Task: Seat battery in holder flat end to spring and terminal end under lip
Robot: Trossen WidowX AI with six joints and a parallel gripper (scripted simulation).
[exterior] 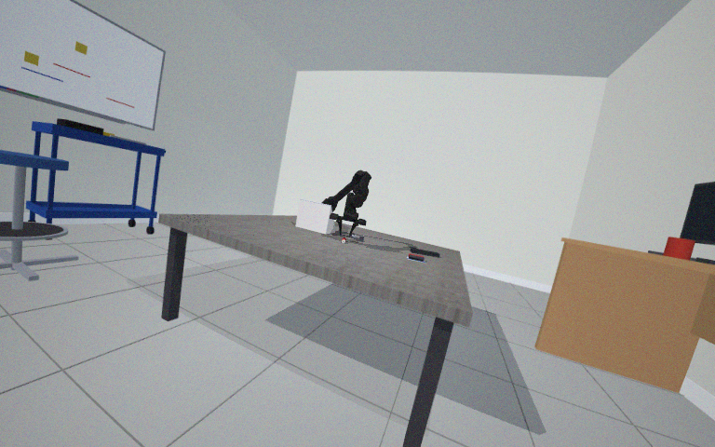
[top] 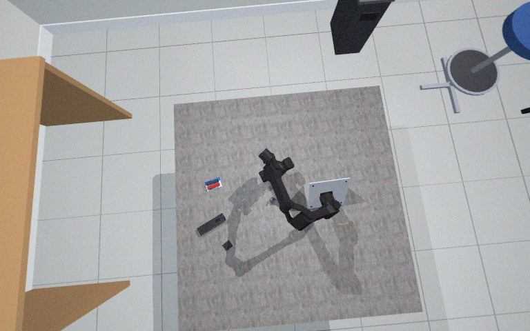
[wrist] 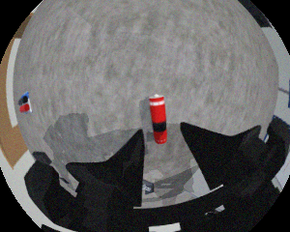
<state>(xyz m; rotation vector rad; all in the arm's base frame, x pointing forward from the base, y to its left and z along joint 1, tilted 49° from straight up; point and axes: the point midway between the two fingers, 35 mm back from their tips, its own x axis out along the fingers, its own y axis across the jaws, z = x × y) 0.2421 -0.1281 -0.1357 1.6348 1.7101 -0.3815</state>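
Red-and-black battery (wrist: 159, 119) lies on the grey table (wrist: 145, 45) at twelve o'clock from our gripper (wrist: 162, 145), jaws apart and empty. We should descend centred, fingers straddling its sides, and close gently. The dark item close by our gripper is the holder.

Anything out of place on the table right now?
Yes: the battery lies loose on the table, just ahead of the open, empty hand. The holder sits close by, but the battery is not seated.
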